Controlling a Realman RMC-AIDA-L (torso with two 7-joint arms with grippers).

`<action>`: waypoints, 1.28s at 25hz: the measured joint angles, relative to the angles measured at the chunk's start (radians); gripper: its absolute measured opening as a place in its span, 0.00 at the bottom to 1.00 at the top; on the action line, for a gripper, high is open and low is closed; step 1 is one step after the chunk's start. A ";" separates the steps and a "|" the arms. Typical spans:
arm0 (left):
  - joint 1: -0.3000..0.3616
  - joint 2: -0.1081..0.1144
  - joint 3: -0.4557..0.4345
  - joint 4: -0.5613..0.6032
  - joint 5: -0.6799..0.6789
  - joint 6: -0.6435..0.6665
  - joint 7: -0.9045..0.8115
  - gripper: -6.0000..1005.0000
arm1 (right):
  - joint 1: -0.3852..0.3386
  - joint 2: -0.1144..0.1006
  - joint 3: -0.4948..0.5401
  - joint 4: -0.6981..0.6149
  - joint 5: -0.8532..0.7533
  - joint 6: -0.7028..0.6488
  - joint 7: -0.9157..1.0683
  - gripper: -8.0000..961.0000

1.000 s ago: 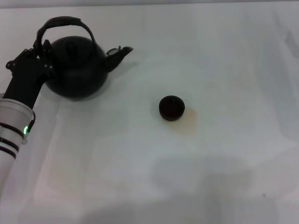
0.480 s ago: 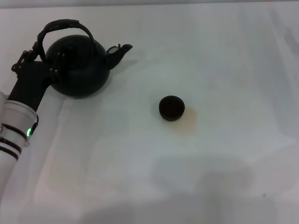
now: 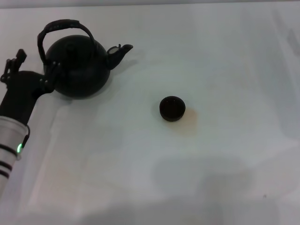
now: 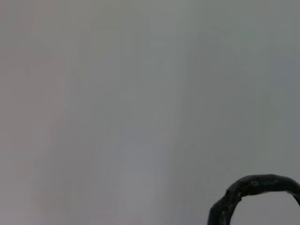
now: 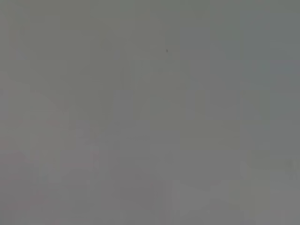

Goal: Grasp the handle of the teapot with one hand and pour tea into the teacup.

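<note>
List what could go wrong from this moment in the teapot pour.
1. The left gripper sits beside the teapot, low at its body and not around the handle; closing there would likely push the pot instead of gripping it.
2. The spout points toward the robot's right while the teacup stands well apart and nearer the robot, so the carry is long and a swinging pot may spill.
3. The teacup is small; the stream could miss it.

The table [image 3: 225,56] is a plain white surface carrying two items. The teapot [image 3: 77,65] stands upright toward the far left, its spout pointing right and its arched handle [image 3: 58,26] looping over the lid. The teacup [image 3: 172,108] sits near the table's middle, well apart from the teapot, to its right and nearer the robot.
</note>
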 joint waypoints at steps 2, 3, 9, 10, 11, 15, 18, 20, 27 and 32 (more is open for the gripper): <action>0.018 0.000 0.000 -0.001 0.002 0.025 0.000 0.87 | 0.000 0.000 0.000 0.000 0.000 0.000 -0.002 0.88; 0.032 0.001 0.000 -0.001 0.003 0.040 0.000 0.87 | 0.000 0.000 0.000 0.000 0.000 0.000 -0.003 0.88; 0.089 0.001 -0.012 -0.004 -0.023 0.114 0.001 0.89 | -0.004 0.000 -0.038 0.000 -0.003 0.028 -0.007 0.88; 0.095 0.001 -0.013 -0.005 -0.039 0.124 0.002 0.89 | -0.008 0.000 -0.061 0.000 -0.003 0.043 -0.010 0.88; 0.100 0.002 -0.014 -0.008 -0.061 0.133 0.002 0.89 | -0.011 0.001 -0.079 0.000 -0.003 0.058 -0.013 0.88; 0.100 0.004 -0.014 -0.048 -0.181 0.139 -0.015 0.89 | -0.021 0.007 -0.102 0.010 -0.003 0.109 -0.036 0.88; 0.093 0.005 -0.014 -0.092 -0.247 0.130 -0.058 0.88 | -0.027 0.008 -0.102 0.020 -0.003 0.129 -0.040 0.88; 0.086 0.005 -0.014 -0.118 -0.276 0.127 -0.096 0.88 | -0.031 0.008 -0.100 0.027 -0.003 0.132 -0.040 0.88; 0.046 0.007 -0.014 -0.155 -0.308 0.089 -0.141 0.88 | -0.053 0.008 -0.095 0.036 -0.002 0.137 -0.041 0.88; 0.020 0.007 -0.014 -0.163 -0.309 0.053 -0.141 0.88 | -0.063 0.008 -0.095 0.041 -0.002 0.144 -0.041 0.88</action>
